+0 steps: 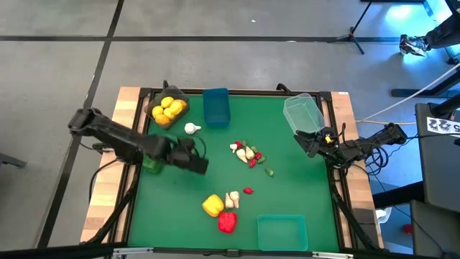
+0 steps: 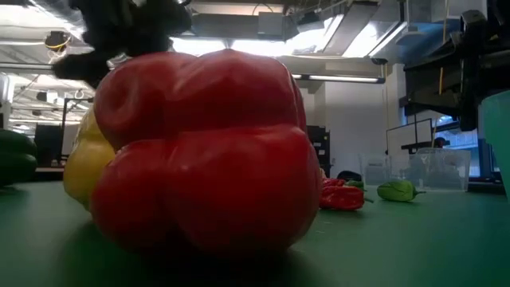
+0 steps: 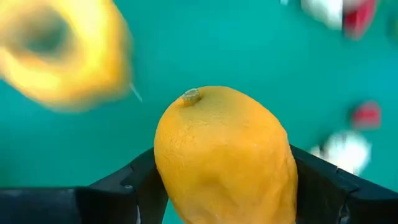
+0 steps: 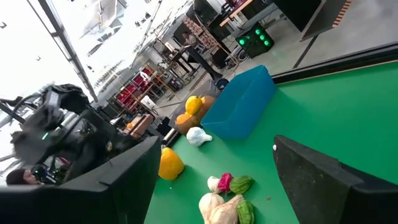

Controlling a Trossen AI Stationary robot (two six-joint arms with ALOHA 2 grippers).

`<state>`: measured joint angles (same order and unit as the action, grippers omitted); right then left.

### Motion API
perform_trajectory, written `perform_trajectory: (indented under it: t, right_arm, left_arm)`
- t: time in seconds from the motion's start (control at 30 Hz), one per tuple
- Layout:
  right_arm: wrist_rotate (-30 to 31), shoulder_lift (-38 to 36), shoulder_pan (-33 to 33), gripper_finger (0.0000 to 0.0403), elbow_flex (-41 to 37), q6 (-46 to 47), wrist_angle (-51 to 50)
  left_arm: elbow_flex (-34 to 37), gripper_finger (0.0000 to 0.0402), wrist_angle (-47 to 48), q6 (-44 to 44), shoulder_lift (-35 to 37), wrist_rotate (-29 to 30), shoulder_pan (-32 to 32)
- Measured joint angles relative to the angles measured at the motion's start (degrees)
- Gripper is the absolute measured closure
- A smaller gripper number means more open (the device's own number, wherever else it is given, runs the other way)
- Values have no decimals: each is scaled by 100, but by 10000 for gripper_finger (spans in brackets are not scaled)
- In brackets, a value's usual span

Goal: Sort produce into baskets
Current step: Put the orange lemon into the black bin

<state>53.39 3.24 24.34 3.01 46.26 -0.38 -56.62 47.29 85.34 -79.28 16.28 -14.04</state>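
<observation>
- The green tabletop carried everything; in the low view most of it was blocked by a red bell pepper sitting right up against the lens.
- Four baskets stood around the edges: a dark grey basket holding yellow-orange fruits, a blue basket just beside it, a clear basket near the right arm, and a teal basket near the table's front edge.
- The left gripper was clamped on a yellow-orange fruit. One dark finger pressed each side of it, and the fruit filled the gap between the fingers, hiding their tips. From above the fruit itself was hidden under the gripper.
- Past the left fingers a yellow bell pepper showed only as a blur.
- The right gripper waited at the tabletop's edge just beside the clear basket, its fingers spread apart with nothing between them.
- Beyond the right fingers lay small produce: a white garlic piece near the blue basket, and a cluster of white, red and green bits, too small to tell apart.
- A green pepper was mostly hidden under the left arm.
</observation>
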Motion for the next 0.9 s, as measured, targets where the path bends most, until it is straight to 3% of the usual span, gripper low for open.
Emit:
perform_trajectory:
  t: [0.4,0.67,0.9]
  right_arm:
    - [15,0,0,100,0,-3,-123]
    - [55,0,2,100,11,-4,-236]
    - [256,0,0,100,13,-7,-263]
  left_arm:
    - [-2,147,741,-1580,1302,1886,3170]
    - [-2,147,736,-3056,1315,1880,5071]
    - [-2,147,249,-4085,1313,1302,6008]
